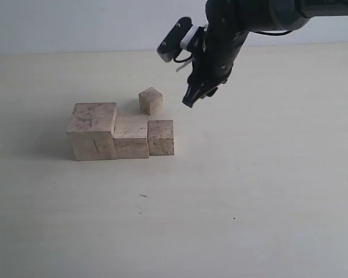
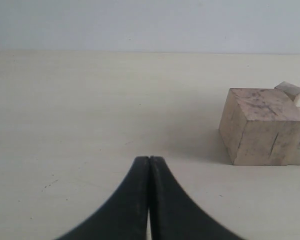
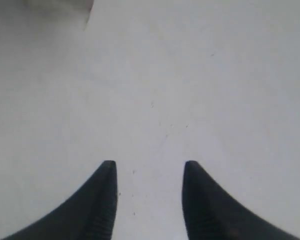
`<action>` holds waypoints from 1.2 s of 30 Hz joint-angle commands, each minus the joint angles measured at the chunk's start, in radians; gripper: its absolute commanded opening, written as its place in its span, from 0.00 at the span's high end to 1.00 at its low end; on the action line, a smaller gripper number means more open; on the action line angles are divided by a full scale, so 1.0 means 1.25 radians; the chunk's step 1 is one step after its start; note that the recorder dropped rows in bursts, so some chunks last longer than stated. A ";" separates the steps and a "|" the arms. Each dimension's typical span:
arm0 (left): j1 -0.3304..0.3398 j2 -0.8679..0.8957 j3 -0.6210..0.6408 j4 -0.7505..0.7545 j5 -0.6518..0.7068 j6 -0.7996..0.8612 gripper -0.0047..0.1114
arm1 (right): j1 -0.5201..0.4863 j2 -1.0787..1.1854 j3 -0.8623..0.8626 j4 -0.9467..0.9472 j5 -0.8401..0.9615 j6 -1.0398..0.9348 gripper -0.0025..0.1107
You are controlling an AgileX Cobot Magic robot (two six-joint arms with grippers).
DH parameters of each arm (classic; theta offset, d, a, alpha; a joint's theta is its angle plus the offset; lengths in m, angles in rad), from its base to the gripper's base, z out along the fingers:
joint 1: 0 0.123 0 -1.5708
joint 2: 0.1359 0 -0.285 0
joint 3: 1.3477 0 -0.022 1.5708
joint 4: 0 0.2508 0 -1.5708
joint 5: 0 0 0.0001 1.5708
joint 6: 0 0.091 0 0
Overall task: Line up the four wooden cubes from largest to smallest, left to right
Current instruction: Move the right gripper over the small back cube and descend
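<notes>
Right black claw (image 1: 191, 99): spread, empty, raised. Smallest pale wooden cube (image 1: 151, 101) sits skewed behind the row (image 1: 131, 138), apart from the largest pale wooden cube (image 1: 93, 130). Risk: a corner pinch slips, or placement knocks that row.

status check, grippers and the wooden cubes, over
Left gripper shut, empty. Right gripper open, empty, hovering beside the smallest pale wooden cube. That cube sits behind the row of three larger cubes, not in line. Nothing blocking it.

wooden cubes (image 1: 93, 130) (image 1: 131, 137) (image 1: 161, 137) (image 1: 151, 100): 4 | grippers (image 2: 149, 160) (image 3: 150, 165): 2 | table (image 1: 255, 202): 1
</notes>
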 commanded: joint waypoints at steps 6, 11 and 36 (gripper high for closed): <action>-0.004 -0.004 0.000 0.000 -0.009 0.001 0.96 | 0.001 -0.008 -0.005 0.174 -0.166 0.086 0.98; -0.004 -0.004 0.000 0.000 -0.009 0.001 0.96 | 0.001 0.000 -0.024 0.287 -0.224 0.083 0.98; -0.004 -0.004 0.000 0.000 -0.009 0.001 0.96 | 0.038 0.229 -0.377 0.320 0.063 0.090 0.30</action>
